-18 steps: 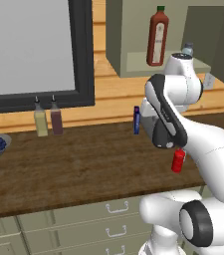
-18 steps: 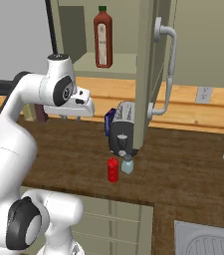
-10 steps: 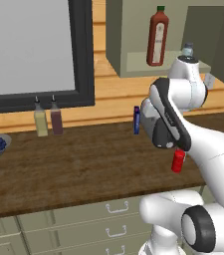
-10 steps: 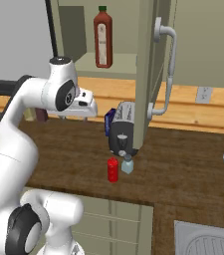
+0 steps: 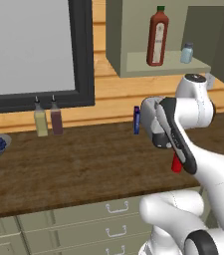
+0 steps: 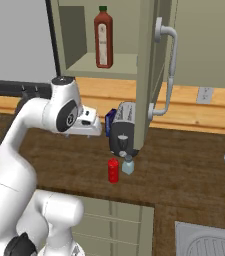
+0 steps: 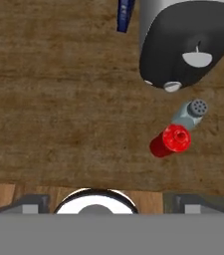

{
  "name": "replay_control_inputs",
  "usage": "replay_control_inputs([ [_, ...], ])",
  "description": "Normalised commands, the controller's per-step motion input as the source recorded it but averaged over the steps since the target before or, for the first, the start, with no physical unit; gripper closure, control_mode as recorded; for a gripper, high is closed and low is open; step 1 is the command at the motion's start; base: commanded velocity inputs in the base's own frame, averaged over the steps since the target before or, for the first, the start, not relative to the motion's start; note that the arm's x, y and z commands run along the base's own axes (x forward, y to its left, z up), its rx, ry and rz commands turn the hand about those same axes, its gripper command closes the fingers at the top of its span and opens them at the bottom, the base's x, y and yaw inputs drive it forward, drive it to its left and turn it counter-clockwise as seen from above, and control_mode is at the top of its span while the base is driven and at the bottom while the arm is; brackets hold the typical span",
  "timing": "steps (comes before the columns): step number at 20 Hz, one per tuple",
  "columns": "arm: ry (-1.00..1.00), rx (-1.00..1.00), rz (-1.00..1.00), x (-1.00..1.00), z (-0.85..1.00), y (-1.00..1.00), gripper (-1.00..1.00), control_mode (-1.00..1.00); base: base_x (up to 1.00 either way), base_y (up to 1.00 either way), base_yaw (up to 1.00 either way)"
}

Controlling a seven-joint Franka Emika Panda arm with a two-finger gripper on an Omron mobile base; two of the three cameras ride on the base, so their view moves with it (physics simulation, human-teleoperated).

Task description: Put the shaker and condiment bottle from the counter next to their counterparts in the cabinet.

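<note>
In the hand view the red bottle (image 7: 175, 139) and shaker (image 7: 190, 112), close together on the counter (image 7: 58, 109), lie at two o'clock from the spread, empty gripper (image 7: 103, 203).

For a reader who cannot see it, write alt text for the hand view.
Seen from above, a small red condiment bottle and a grey-capped shaker stand close together on a dark wood counter, just beside a black-and-silver toaster. A blue packet stands further off.
</note>
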Motion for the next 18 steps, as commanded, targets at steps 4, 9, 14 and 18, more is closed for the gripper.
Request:
replay_control_inputs([
  [4, -0.27, -0.13, -0.37, -0.31, -0.2, 0.0, -1.0, -1.0, 0.0, 0.0, 0.0],
  [9, -0.45, -0.24, -0.32, -0.38, -0.72, 0.0, -1.0, -1.0, 0.0, 0.0, 0.0],
  [14, -0.29, -0.07, -0.07, -0.42, -0.69, -0.06, -1.0, -1.0, 0.0, 0.0, 0.0],
  [18, -0.22, 0.0, -0.01, -0.44, -0.41, -0.16, -1.0, -1.0, 0.0, 0.0, 0.0],
])
